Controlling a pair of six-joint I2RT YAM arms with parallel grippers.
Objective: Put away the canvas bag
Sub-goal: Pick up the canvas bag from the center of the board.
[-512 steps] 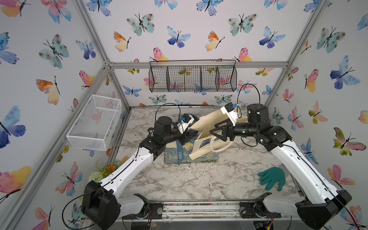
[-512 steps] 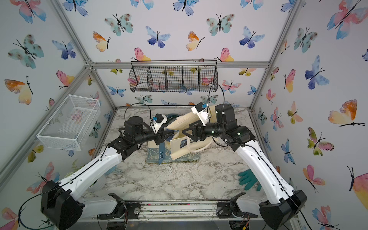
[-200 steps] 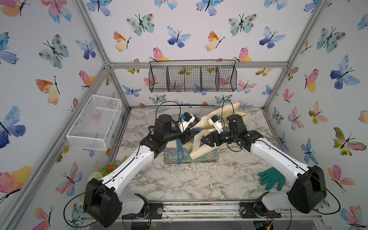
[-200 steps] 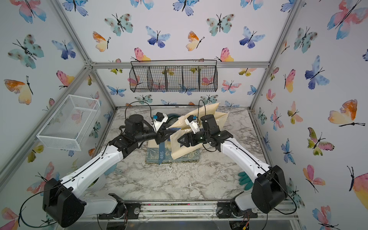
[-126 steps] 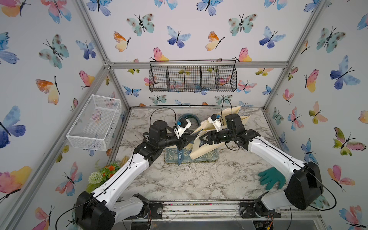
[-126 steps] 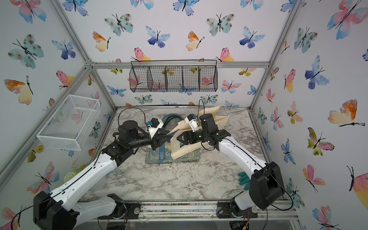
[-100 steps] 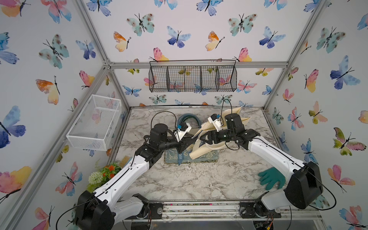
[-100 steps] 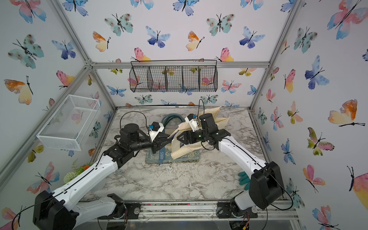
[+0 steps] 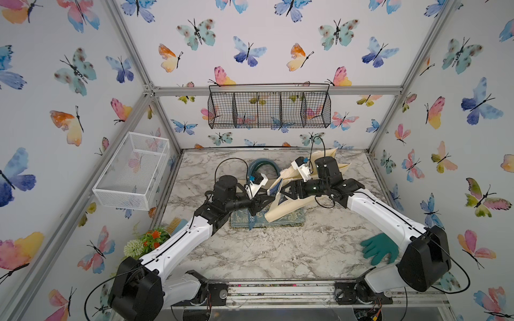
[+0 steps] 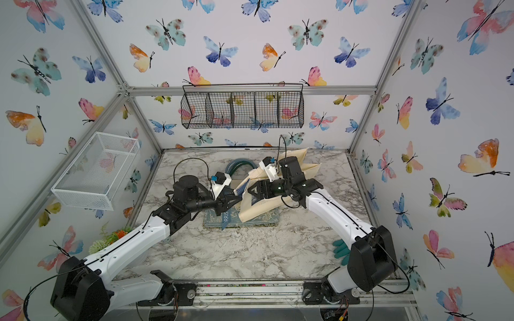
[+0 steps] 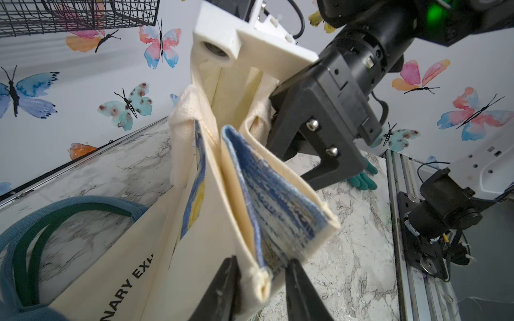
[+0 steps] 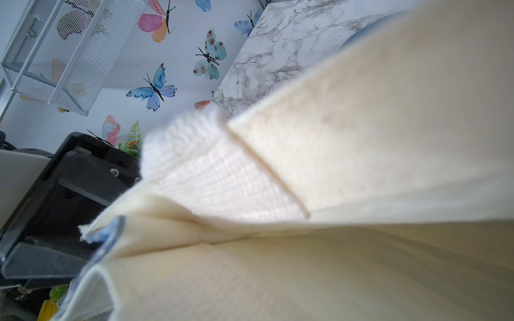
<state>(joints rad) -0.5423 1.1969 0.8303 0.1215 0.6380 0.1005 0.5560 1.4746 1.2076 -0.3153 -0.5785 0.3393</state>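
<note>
The cream canvas bag (image 9: 289, 207) (image 10: 258, 209) with a blue print is folded and hangs above the middle of the table. Its lower end rests on a book. My right gripper (image 9: 282, 191) (image 10: 249, 191) comes from the right and is clamped on the thick upper fold; one black finger (image 11: 328, 155) shows beside the cloth. My left gripper (image 9: 271, 198) (image 11: 261, 280) is part open around a folded blue-printed corner of the bag (image 11: 250, 194). Cream fabric (image 12: 361, 139) fills the right wrist view and hides those fingers. Blue straps of something else lie on the table behind.
A teal patterned book (image 9: 292, 219) lies under the bag. A black wire basket (image 9: 269, 109) hangs on the back wall, a white mesh basket (image 9: 133, 169) on the left wall. A green glove (image 9: 378, 248) lies front right, artificial flowers (image 9: 150, 240) front left.
The right arm has lowered the bag a little. My left gripper drew back to the left and came in again around the bag's folded corner.
</note>
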